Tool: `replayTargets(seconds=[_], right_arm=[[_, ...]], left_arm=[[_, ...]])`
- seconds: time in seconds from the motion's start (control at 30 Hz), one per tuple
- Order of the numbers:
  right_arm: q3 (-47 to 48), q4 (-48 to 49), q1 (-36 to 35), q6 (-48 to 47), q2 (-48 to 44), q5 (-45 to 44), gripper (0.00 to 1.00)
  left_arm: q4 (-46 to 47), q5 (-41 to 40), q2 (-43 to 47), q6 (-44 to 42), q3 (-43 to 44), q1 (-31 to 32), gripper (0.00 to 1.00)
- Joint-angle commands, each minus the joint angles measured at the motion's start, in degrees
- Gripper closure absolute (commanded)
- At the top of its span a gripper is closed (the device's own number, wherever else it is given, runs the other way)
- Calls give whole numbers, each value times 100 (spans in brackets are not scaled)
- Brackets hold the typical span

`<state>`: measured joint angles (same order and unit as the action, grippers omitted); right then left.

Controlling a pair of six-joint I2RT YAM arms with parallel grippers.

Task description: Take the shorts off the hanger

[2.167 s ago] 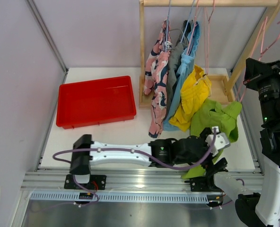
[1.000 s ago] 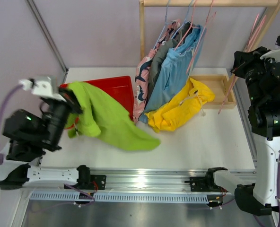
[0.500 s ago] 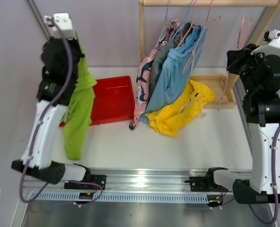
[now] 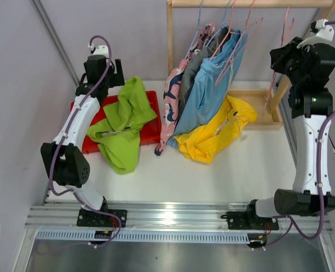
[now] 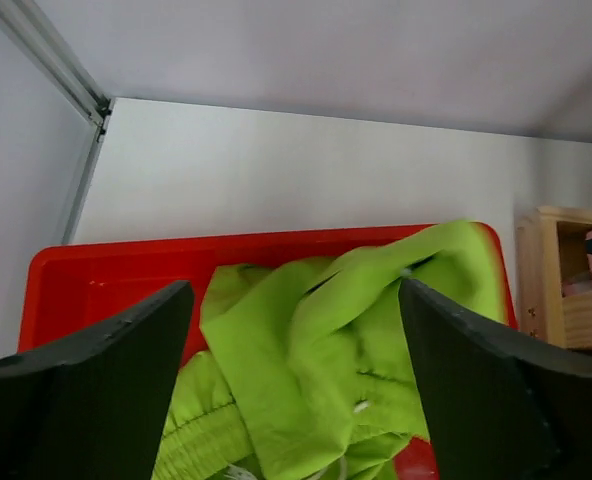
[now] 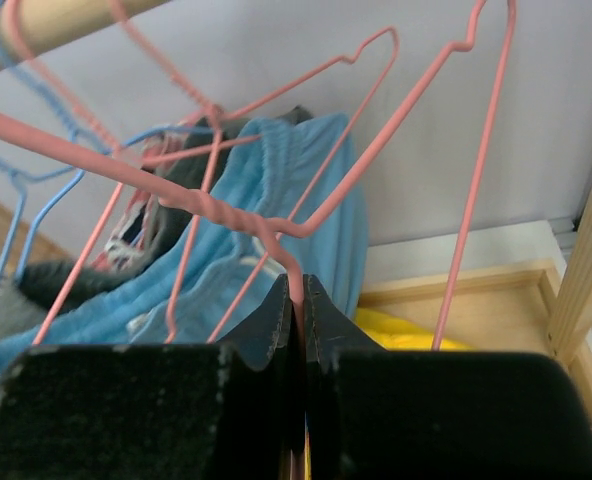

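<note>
As lime shorts (image 4: 125, 113) lie crumpled, overhanging tray (image 5: 106, 280)

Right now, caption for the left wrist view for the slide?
Left gripper open over the lime green shorts heaped on the red tray.

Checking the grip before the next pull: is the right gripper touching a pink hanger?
Touching. The right wrist view shows the right gripper shut on the pink hanger, its wire running down between the closed fingertips.

Lime shorts (image 4: 122, 122) across red tray (image 5: 86, 290), yellow shorts (image 4: 215, 133) on table (image 4: 213, 175), both crumpled.
</note>
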<state>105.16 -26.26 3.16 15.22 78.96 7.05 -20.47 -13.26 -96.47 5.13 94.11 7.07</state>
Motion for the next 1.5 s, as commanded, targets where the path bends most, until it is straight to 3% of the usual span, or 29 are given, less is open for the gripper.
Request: replayTargets(seconds=[0.0, 0.1, 0.27, 0.37, 0.57, 0.7, 0.77, 0.8, 0.87, 0.97, 1.0, 1.17, 1.2, 1.33, 1.47], right_arm=[[591, 613, 299, 252, 356, 349, 100], [1013, 666, 449, 385, 953, 446, 100], [2042, 596, 572, 490, 1964, 482, 100], [2455, 552, 625, 560, 2403, 455, 100], [2386, 490, 695, 622, 2546, 262, 100], [1642, 595, 712, 535, 1942, 87, 100], [1263, 920, 739, 508, 1616, -54, 89], [1000, 973, 739, 473, 1336, -89, 46], [962, 886, 748, 420, 1140, -203, 1], [910, 649, 748, 332, 710, -353, 1], [727, 614, 756, 306, 543, -414, 1], [-100, 543, 748, 349, -942, -696, 0], [-241, 517, 756, 367, -1152, -661, 1], [-944, 202, 748, 438, -2111, -529, 1], [-1506, -203, 748, 263, -2928, -485, 1]], left_arm=[[246, 174, -109, 357, 257, -136, 1], [69, 139, 65, 489, 293, -127, 0], [456, 183, 1111, 482, -838, -13, 1], [282, -124, 1542, 192, -894, 347, 1], [-115, -116, 2411, 252, -1130, 751, 1], [-123, -335, 3080, 138, -1605, 1260, 1], [-194, -405, 3317, 103, -1641, 1463, 1], [-247, -441, 3388, 103, -1667, 1560, 1], [-387, -424, 3528, 137, -1676, 1797, 1], [-379, 250, 3722, 191, -1781, 2175, 1], [-301, 662, 3749, 173, -1834, 2585, 1], [-46, 886, 3241, -99, -1625, 4221, 1], [-1, 912, 2917, -108, -1623, 4650, 1], [280, 974, 1978, -100, -1185, 5390, 1], [395, 1246, 746, -12, -631, 5560, 1]])
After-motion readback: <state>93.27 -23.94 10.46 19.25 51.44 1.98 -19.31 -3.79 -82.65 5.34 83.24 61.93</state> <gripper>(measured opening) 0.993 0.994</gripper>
